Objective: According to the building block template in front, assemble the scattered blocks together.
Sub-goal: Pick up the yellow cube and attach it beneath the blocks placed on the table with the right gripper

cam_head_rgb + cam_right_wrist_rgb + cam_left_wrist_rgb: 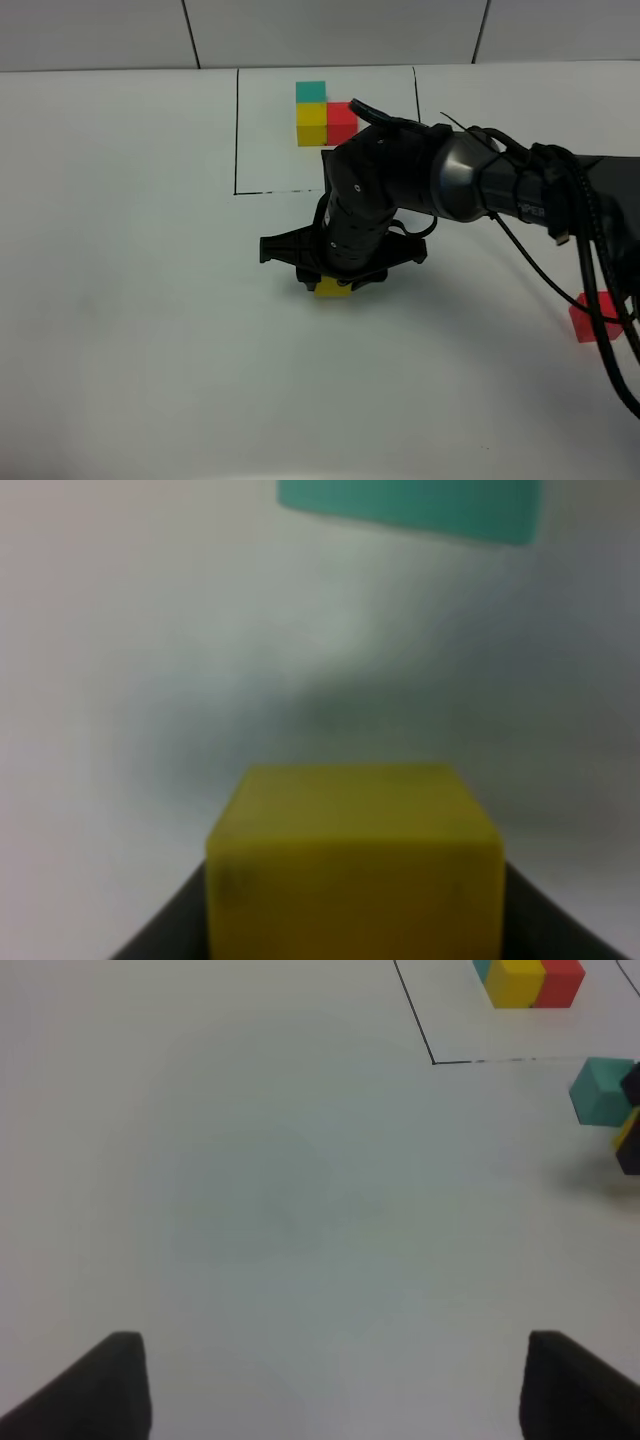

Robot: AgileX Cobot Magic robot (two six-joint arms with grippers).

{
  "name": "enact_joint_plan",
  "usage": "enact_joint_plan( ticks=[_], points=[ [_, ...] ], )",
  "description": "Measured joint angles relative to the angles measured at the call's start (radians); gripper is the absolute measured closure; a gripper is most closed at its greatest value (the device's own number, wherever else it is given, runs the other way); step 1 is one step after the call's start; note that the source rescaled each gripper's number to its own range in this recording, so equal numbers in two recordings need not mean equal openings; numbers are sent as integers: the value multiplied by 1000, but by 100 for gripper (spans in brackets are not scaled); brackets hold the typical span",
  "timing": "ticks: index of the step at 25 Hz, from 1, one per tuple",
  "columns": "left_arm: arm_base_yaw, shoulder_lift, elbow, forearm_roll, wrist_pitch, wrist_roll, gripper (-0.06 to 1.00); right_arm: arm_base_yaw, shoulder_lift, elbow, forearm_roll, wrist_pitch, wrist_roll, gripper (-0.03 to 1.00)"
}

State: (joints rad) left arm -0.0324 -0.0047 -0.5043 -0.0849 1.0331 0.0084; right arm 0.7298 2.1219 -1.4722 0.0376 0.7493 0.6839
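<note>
Yellow block (352,865): was clamped in your right gripper (334,282) at the centre of the high frame, held low over the bench (120,300), likely so you could seat it against the teal block (603,1090) just beyond. Teal block: lay hidden behind the arm (470,185) in the high frame. Red block (592,318): sat well apart at the right edge, crossed by cables (585,262). Template (325,112): stood upper middle inside the outlined box (236,130), your reference. Left gripper (338,1390): jaws apart, empty. Whether the yellow block touched the bench could not be told.
</note>
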Motion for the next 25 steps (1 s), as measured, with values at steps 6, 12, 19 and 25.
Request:
enact_joint_plan(
  ticks=[6,12,19,25],
  points=[
    [0,0,0,0,0,1,-4,2,62,-49,-24,-10,36,97],
    [0,0,0,0,0,1,-4,-10,91,-57,-65,-23,75,97],
    [0,0,0,0,0,1,-4,-28,94,-63,-72,-36,75,97],
    [0,0,0,0,0,1,-4,-31,100,-65,-70,-38,75,97]
  ],
)
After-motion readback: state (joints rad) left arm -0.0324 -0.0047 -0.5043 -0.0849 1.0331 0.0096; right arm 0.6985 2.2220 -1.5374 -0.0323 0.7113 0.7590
